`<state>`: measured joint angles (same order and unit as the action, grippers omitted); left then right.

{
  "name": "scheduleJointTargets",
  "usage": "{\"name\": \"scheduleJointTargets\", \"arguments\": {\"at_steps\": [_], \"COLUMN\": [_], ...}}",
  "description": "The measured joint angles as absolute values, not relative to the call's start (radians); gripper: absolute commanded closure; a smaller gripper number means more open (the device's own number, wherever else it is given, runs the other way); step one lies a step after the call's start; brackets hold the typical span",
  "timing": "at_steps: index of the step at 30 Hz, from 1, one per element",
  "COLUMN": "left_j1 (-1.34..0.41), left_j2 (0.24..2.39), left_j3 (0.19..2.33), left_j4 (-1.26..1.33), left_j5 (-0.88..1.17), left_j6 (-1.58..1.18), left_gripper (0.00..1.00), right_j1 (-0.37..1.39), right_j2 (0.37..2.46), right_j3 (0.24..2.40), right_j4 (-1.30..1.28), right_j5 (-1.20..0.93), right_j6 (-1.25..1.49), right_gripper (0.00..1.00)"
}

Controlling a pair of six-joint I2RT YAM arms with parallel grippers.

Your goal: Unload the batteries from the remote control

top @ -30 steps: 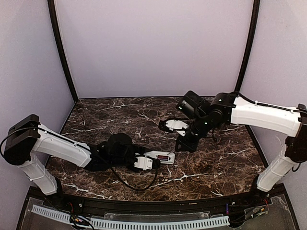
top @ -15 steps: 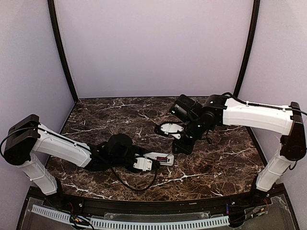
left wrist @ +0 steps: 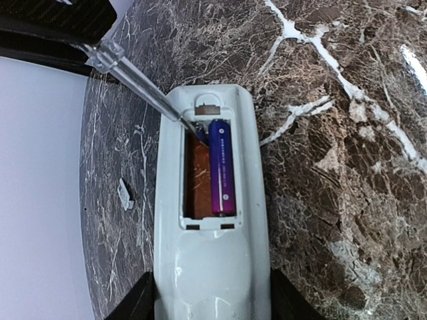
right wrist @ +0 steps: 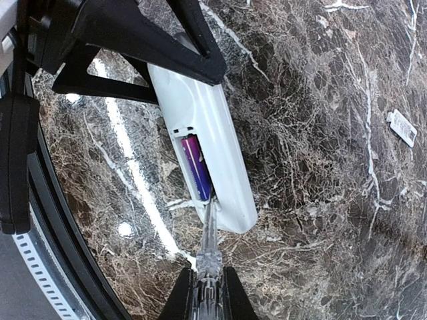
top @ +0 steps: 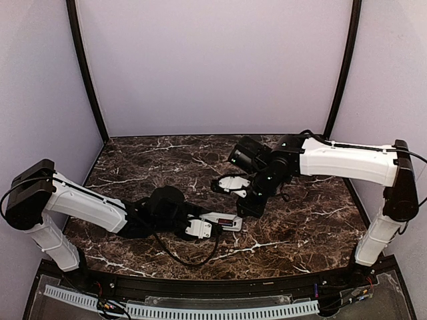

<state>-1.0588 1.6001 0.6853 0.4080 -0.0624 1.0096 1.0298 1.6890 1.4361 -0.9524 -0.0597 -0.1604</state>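
Observation:
My left gripper [left wrist: 212, 303] is shut on the white remote control [left wrist: 210, 267], holding it back-up, low over the table. The battery recess is open. A purple battery [left wrist: 222, 167] lies in its right slot. The left slot [left wrist: 197, 180] looks reddish-brown; I cannot tell whether a battery is in it. My right gripper [right wrist: 208, 293] is shut on a clear-handled tool [right wrist: 209, 247]. The tool's metal tip [left wrist: 190, 127] reaches into the far end of the recess, next to the battery [right wrist: 197, 167]. In the top view the right gripper [top: 248, 208] is just right of the remote [top: 223, 220].
A small flat pale-grey cover piece [left wrist: 125, 193] lies on the dark marble table beside the remote; it also shows in the right wrist view [right wrist: 402, 127]. The table's front rail [top: 213, 287] runs well in front of the left gripper [top: 203, 227].
My right arm has moved left and down toward the remote, bringing the tool to the recess. The left arm and the remote have stayed still.

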Motion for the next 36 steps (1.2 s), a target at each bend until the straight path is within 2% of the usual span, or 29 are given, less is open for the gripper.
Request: {"name": "scheduleJointTargets", "arguments": {"at_steps": [36], "left_j1": [-1.091], "left_j2": [1.613], "left_j3": [0.680], "left_j4": [0.358], "left_j5": [-0.087], "left_j6": [1.066], "left_gripper": [1.00], "right_j1": [1.013], "right_j2": [1.790], "right_j3": [1.456], "right_j4": [-0.959], "right_j5": [-0.188], "right_j6": [-0.158], "right_gripper": [1.00]}}
